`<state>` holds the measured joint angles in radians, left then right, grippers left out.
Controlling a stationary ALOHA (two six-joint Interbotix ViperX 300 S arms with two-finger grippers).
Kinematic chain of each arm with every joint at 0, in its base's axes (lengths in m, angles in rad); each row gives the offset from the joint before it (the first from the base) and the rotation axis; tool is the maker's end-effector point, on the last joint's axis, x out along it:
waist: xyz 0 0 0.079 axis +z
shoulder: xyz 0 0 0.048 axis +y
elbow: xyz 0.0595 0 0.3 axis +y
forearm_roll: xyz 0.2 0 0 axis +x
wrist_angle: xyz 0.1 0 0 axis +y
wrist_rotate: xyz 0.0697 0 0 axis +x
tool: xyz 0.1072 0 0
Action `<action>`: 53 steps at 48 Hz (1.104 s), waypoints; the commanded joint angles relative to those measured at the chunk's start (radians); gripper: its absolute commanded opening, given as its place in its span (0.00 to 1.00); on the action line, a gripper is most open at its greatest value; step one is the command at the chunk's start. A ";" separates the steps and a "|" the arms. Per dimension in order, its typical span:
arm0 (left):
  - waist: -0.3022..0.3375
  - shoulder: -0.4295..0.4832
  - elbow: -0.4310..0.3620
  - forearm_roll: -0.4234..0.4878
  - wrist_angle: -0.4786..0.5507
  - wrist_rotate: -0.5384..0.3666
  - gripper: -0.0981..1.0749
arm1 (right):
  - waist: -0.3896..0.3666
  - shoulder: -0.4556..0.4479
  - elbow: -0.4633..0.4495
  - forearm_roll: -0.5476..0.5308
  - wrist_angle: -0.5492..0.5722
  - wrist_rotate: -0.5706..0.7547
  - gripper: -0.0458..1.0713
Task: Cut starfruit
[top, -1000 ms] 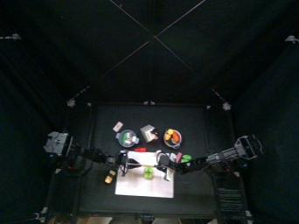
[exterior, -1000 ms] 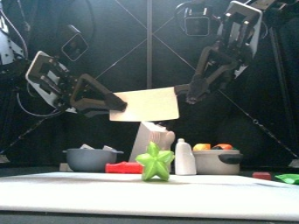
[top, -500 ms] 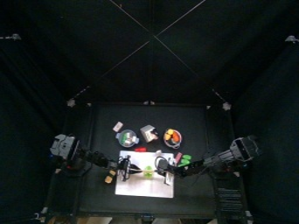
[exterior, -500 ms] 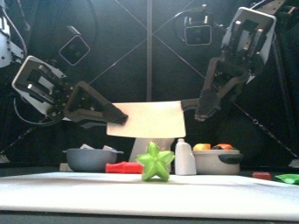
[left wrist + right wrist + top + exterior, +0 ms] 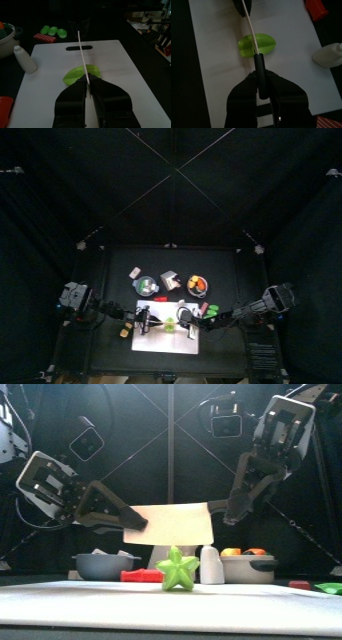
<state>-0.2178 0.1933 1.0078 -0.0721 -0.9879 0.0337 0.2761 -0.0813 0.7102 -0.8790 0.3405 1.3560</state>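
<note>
Right gripper (image 5: pixel 264 86) — jaws clamped on the dark handle of a cleaver (image 5: pixel 170 522). Left gripper (image 5: pixel 87 93) — jaws pinched on the blade's far end, thin edge running out between them. Both arms carry the one knife, broad pale blade level and hanging above the starfruit (image 5: pixel 178 569), not touching it as far as the front view shows.

Starfruit lies on its side on the white cutting board (image 5: pixel 127 75), roughly mid-board, directly under the blade line.

Handling, my guess: light, waxy-skinned, ridged — likely to skid or roll under a downward press since nothing steadies it. Flesh looks soft enough for a straight push. Both grippers are busy with the knife, so the cut must come down square over the fruit's middle.

Front view gives the gap between blade and fruit and the five-pointed outline; the wrist views lose that height but show the blade edge lined across the green body. Left wrist view also shows a white bottle (image 5: pixel 25 58) beside the board and small green pieces (image 5: pixel 53 32) beyond it. Top view places bowls (image 5: pixel 148 285) behind the board.
</note>
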 commanded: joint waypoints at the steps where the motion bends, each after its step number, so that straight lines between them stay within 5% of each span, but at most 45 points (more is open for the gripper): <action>1: -0.012 -0.006 -0.025 0.003 -0.012 0.000 0.52 | -0.014 -0.011 -0.020 -0.002 0.005 0.003 0.38; 53: -0.009 0.091 -0.074 -0.055 0.071 0.005 0.52 | -0.018 0.094 -0.044 0.003 0.005 0.003 0.38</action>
<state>-0.2240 0.2945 0.9572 -0.1273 -0.9173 0.0368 0.2761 0.0245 0.6934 -0.8713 0.3421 1.3576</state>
